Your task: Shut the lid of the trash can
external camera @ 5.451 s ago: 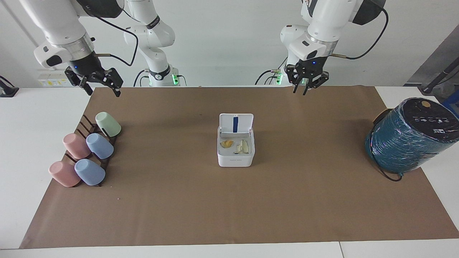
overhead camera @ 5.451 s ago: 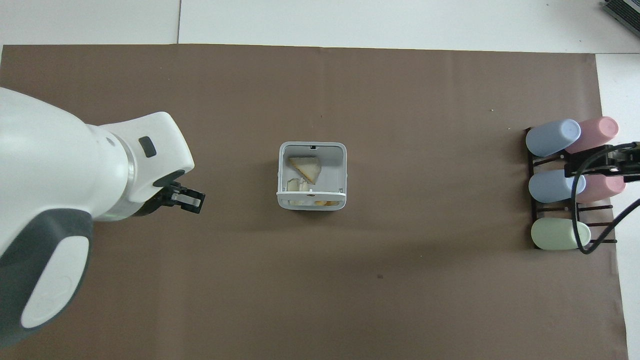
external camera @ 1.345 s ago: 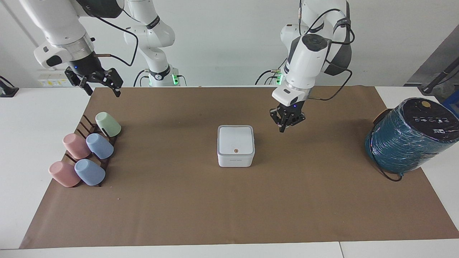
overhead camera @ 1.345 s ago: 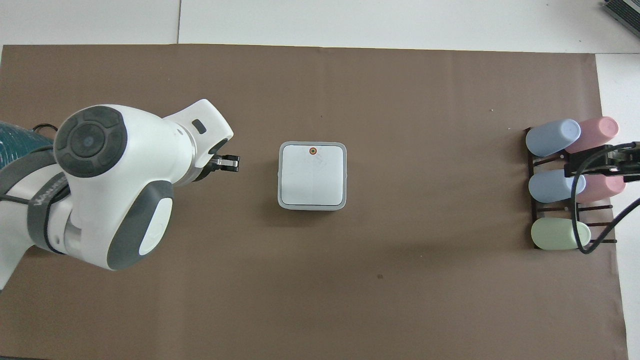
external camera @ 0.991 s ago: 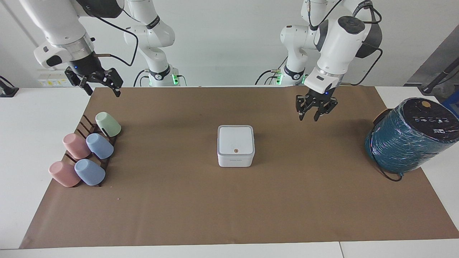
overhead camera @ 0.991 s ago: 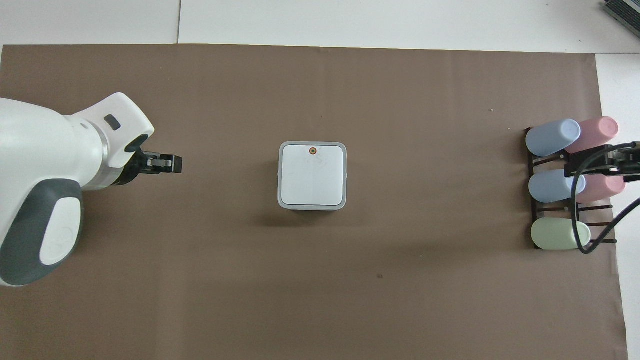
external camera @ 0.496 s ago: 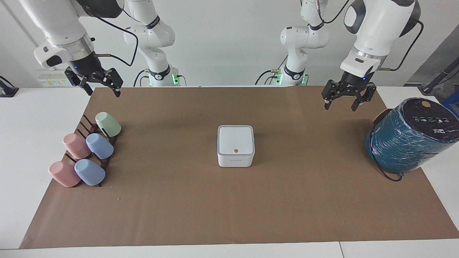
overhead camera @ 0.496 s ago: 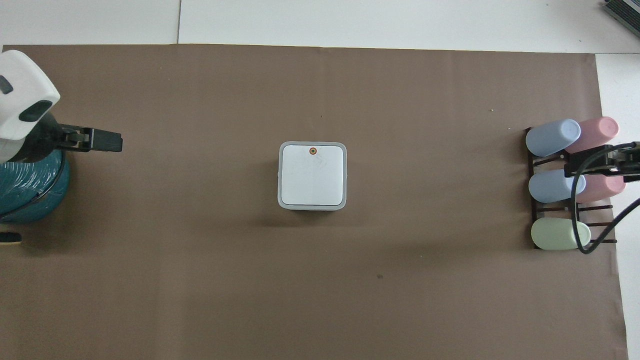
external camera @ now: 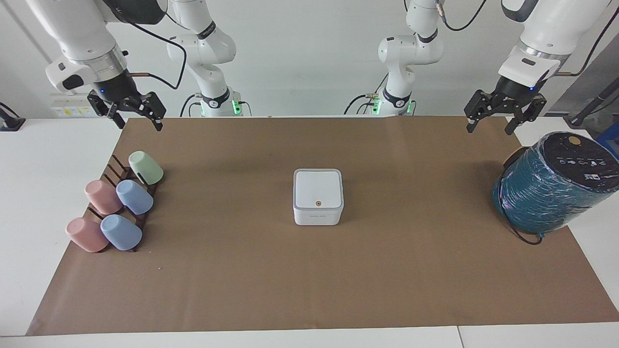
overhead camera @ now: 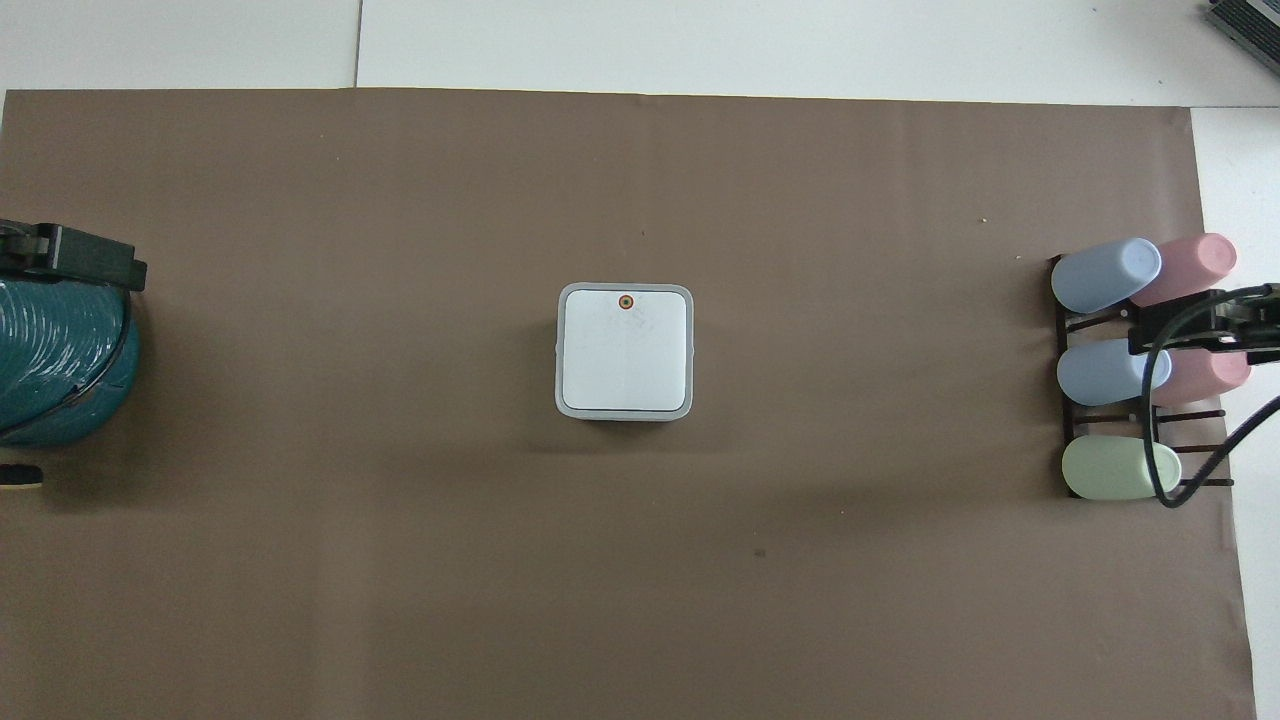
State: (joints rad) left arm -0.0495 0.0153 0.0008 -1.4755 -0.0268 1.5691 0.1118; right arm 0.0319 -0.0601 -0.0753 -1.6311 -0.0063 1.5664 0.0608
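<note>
The small white trash can (external camera: pixel 317 215) (overhead camera: pixel 624 412) stands in the middle of the brown mat. Its white lid (external camera: pixel 317 188) (overhead camera: pixel 626 352) lies flat and shut on top, the orange-brown dot showing. My left gripper (external camera: pixel 489 130) is open and empty, raised over the mat's corner at the left arm's end, beside the teal cylinder; only part of it shows in the overhead view (overhead camera: pixel 85 262). My right gripper (external camera: pixel 139 126) is open and empty, raised over the mat's edge at the right arm's end, above the cup rack; in the overhead view (overhead camera: pixel 1235 325) it sits over the rack.
A big teal-wrapped cylinder (external camera: pixel 551 186) (overhead camera: pixel 55 360) stands at the left arm's end of the table. A dark rack with several pastel cups (external camera: pixel 118 205) (overhead camera: pixel 1140 365) lies at the right arm's end. The brown mat (external camera: pixel 309 270) covers most of the table.
The lid went from standing open to shut. My left gripper has since drawn away from the can, rising toward the left arm's end and opening. The right arm has not moved.
</note>
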